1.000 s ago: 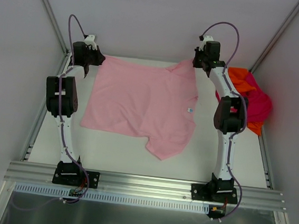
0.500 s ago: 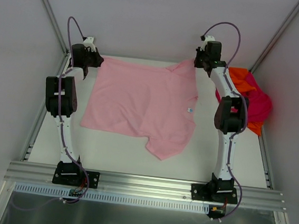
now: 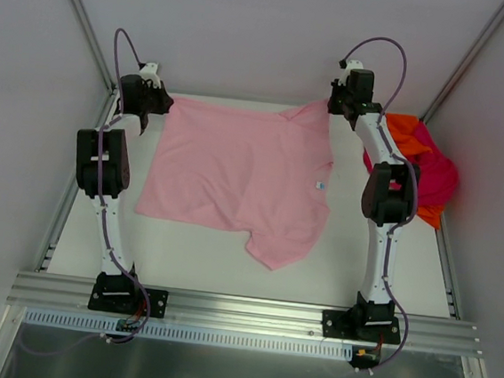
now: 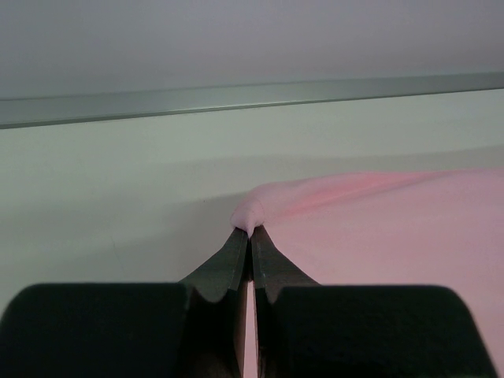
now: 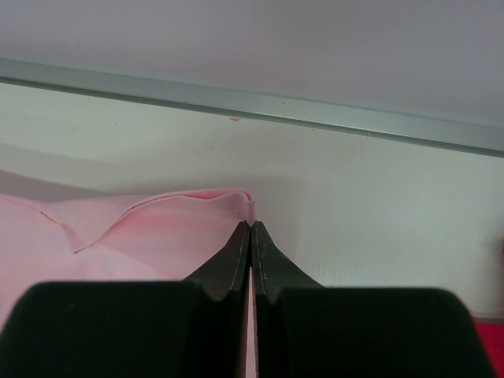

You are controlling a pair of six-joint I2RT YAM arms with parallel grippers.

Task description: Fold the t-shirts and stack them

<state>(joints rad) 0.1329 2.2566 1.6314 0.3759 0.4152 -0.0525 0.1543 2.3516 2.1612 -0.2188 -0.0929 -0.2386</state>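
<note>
The light pink t-shirt (image 3: 240,174) lies spread on the white table, its far edge pulled taut between both arms. My left gripper (image 3: 168,102) is shut on the shirt's far left corner (image 4: 250,217); the pinched cloth bulges just past the fingertips (image 4: 236,256). My right gripper (image 3: 331,105) is shut on the far right corner (image 5: 236,206), where a folded edge of pink cloth sits at the tips. A magenta-red t-shirt (image 3: 436,175) and a bright orange t-shirt (image 3: 403,130) lie crumpled together at the right edge.
A metal rail (image 4: 236,98) runs along the table's far edge, just beyond both grippers, with the back wall close behind. Side frame posts (image 3: 464,71) flank the table. Bare white table (image 3: 183,254) shows in front of the pink shirt.
Both grippers have stayed almost still with the pink shirt's corners, its far edge looking the same as before. Otherwise nothing has moved.
</note>
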